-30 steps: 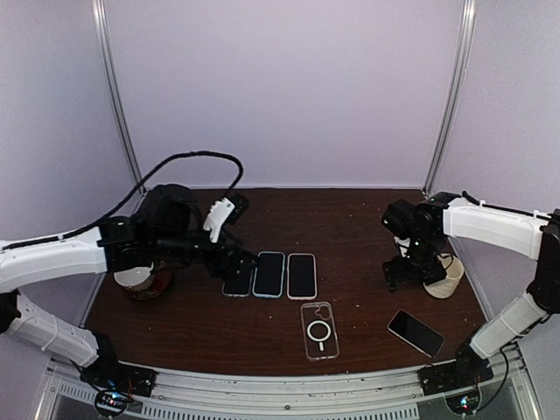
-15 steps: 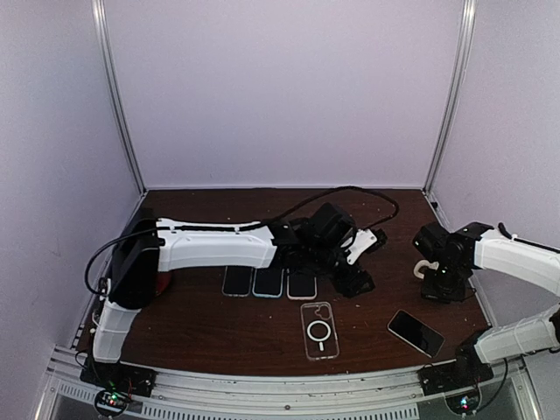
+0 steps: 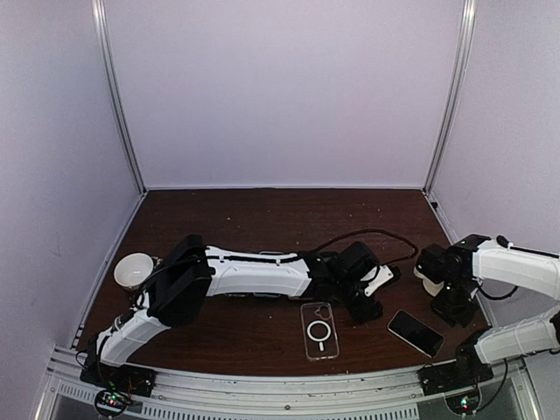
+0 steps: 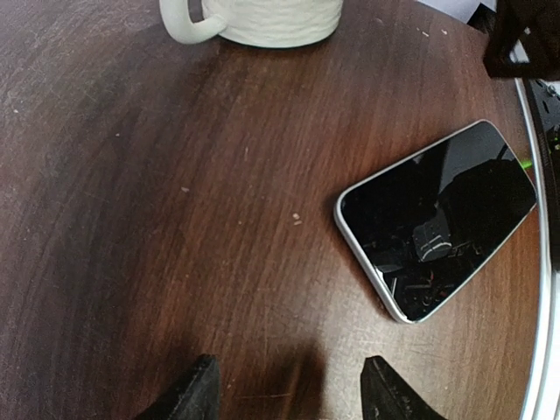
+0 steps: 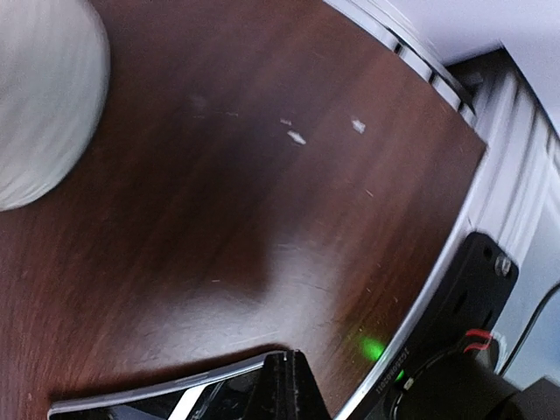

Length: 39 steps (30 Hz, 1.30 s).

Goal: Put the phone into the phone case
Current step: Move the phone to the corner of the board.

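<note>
While your left gripper (image 4: 293, 398) hangs low over the dark brown wooden table (image 4: 131, 219), its two black fingers stand partly apart with only bare wood between them, so it has hold of nothing. Just ahead of it and to one side lies the black glass-faced phone with a pale rim (image 4: 437, 219), screen up and flat on the table, set slantwise to your fingers. Turn the wrist until the jaws straddle the phone's narrow width, not its length. Then come down on the long edges, because a flat slab gives you little to pinch and can skid on the wood.

Mind the right gripper (image 5: 289, 385). Its fingertips are pressed together, empty, and sit close above the phone's edge. I judge the two arms could crowd each other there, so let one give way before you close.

The white ribbed ceramic mug (image 4: 254, 17) stands beyond the phone, well apart from it, and need not trouble you. The clear plastic phone case with a white ring on its back (image 3: 319, 330) lies open-side up near the table's front, beside your left arm and near the phone. Carry the phone there low and level, and seat one corner first.
</note>
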Each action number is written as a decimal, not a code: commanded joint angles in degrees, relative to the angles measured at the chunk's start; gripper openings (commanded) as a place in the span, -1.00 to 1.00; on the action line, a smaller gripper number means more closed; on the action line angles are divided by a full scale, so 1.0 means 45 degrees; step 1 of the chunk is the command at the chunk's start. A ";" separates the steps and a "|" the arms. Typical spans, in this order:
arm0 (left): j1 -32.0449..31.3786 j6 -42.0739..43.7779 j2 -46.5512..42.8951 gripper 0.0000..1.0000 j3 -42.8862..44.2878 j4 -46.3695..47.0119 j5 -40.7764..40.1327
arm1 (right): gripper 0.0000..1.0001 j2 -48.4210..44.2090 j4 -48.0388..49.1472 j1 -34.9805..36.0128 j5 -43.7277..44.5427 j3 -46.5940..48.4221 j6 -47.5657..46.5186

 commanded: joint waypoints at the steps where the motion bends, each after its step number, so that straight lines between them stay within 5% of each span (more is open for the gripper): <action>1: 0.0230 -0.0442 -0.0449 0.18 -0.0363 0.0880 0.0396 | -1.00 0.0360 -0.0913 0.0365 -0.0507 -0.0463 0.3771; 7: 0.0997 -0.1306 -0.1172 0.15 -0.1948 0.1650 0.0982 | -1.00 0.0623 -0.0849 0.0754 -0.0630 -0.0413 0.5636; 19: 0.1435 -0.0056 -0.2858 0.19 -0.3124 0.1806 0.0515 | -0.91 0.2355 0.3085 0.1189 -0.2200 -0.1292 0.6473; 28: 0.1445 0.1253 -0.3346 0.22 -0.3077 0.1222 0.0988 | -0.95 0.6095 0.6128 0.2191 -0.2397 0.1329 0.1973; 34: 0.1379 0.5467 -0.3833 0.08 -0.4276 0.0987 0.6677 | -0.94 0.6161 0.4796 0.2576 -0.1696 0.2774 -0.0045; 39: 0.1113 0.7227 -0.4997 -0.04 -0.7517 0.3530 0.7965 | -0.90 0.4136 0.4551 0.2175 -0.1268 0.2512 -0.1953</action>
